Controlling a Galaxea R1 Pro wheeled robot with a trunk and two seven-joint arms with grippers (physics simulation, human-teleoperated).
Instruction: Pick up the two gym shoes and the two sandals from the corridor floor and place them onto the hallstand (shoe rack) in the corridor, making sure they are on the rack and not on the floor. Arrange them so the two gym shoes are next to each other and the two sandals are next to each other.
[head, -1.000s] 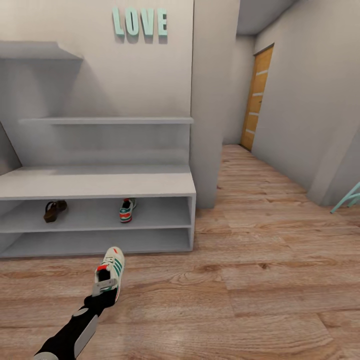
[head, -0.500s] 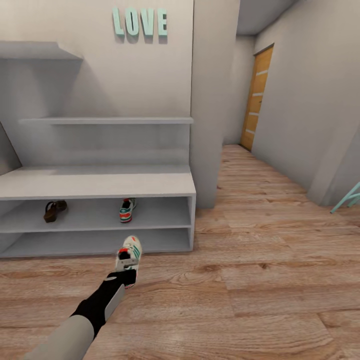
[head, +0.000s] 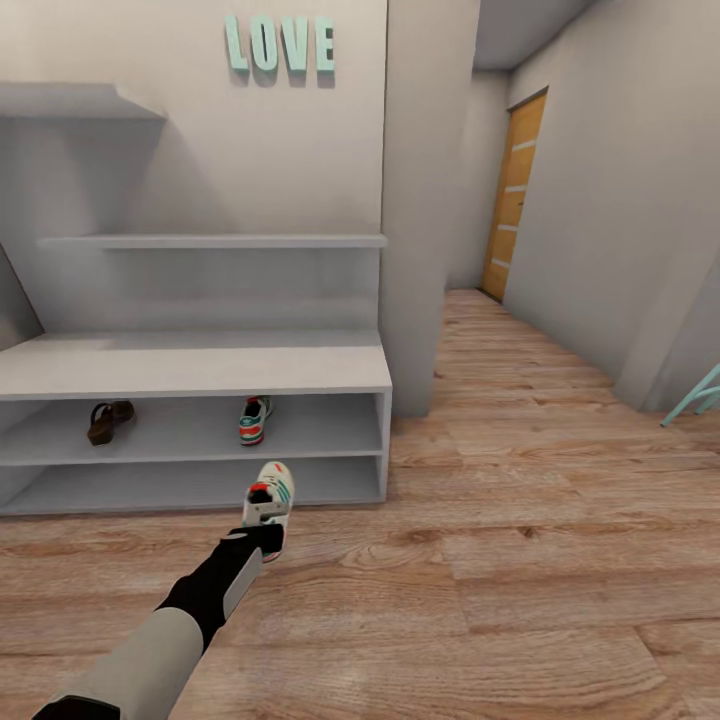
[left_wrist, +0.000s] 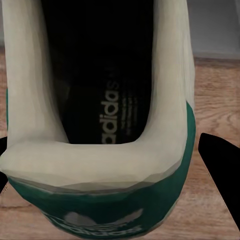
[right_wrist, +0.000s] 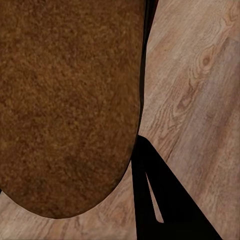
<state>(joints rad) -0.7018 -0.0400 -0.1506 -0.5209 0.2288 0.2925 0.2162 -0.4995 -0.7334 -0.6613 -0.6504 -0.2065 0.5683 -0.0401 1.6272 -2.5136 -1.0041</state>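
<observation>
Left end effector (head: 262, 538) is gripping a gym shoe (head: 269, 494) by its heel, just before the hallstand (head: 200, 372); it should land beside the shelved gym shoe (head: 254, 420).

Grainy wood-plank floor (head: 560, 560); matt pale hallstand (head: 200, 370); rough brown sandal sole (right_wrist: 65, 100).

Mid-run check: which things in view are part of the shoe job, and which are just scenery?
Job: gym shoe held in left gripper; second gym shoe and sandal on hallstand shelf; another sandal at right gripper; corridor floor.

Scenery: LOVE letters; wooden door.
</observation>
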